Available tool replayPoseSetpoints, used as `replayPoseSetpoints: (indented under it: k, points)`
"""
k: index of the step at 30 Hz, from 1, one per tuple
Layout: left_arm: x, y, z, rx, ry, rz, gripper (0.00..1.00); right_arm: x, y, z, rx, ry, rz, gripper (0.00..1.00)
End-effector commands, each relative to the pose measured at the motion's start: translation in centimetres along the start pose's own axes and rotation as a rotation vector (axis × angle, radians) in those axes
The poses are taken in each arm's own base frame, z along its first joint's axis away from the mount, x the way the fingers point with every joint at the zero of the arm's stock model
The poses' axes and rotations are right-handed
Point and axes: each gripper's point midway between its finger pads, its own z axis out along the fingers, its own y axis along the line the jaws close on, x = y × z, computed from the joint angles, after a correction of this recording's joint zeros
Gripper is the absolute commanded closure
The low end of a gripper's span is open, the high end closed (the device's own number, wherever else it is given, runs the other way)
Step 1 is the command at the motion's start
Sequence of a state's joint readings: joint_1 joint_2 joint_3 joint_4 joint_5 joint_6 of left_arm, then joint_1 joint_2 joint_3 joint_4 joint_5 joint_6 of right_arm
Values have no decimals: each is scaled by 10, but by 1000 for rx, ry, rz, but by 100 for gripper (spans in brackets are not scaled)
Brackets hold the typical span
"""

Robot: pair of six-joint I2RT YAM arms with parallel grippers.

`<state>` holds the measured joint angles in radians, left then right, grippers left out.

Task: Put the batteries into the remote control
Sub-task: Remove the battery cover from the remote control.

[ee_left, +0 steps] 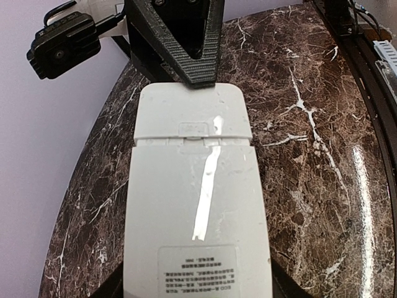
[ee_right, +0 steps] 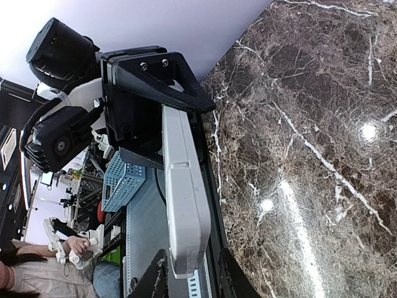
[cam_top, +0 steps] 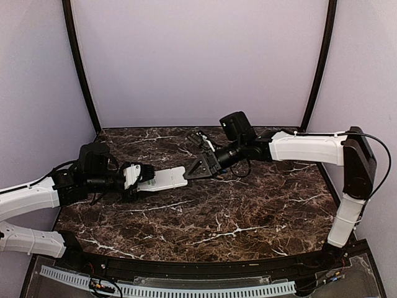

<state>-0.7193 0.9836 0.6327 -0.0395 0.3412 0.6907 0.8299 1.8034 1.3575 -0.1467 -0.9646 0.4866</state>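
Observation:
The remote control (cam_top: 166, 179) is a flat white handset held level above the table, its back up. The left wrist view shows that back (ee_left: 195, 186) with a label and a closed battery cover (ee_left: 192, 112) at the far end. My left gripper (cam_top: 141, 176) is shut on the remote's label end (ee_left: 195, 292). My right gripper (cam_top: 195, 170) straddles the cover end. In the right wrist view (ee_right: 193, 267) one finger touches the remote (ee_right: 183, 180) and the other stands a little off. One right finger (ee_left: 195, 56) lies over the cover's end. No batteries show.
A dark marble table (cam_top: 236, 211) lies under both arms. A small dark cluster of parts (cam_top: 198, 138) behind the right gripper belongs to the right arm. White walls stand at the back and sides. A blue basket (ee_right: 124, 180) lies beyond the table's near edge.

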Motion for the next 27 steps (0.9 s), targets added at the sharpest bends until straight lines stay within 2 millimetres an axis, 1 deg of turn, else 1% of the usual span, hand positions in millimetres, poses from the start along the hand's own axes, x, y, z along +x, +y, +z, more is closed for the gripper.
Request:
replayPoseSetpoints:
  k: [1, 11, 20, 27]
  points:
    - [-9, 1, -2, 1, -37, -4, 100, -5, 8, 0, -2, -11, -28, 75]
    - [-3, 1, 2, 5, -6, -16, 100, -5, 9, -1, 46, -19, -36, 81]
    - [0, 1, 4, 6, 6, -19, 100, -4, 14, 0, 41, -11, -41, 83]
    - [1, 0, 5, 10, 9, -22, 100, -4, 19, 2, -3, -7, -40, 87]
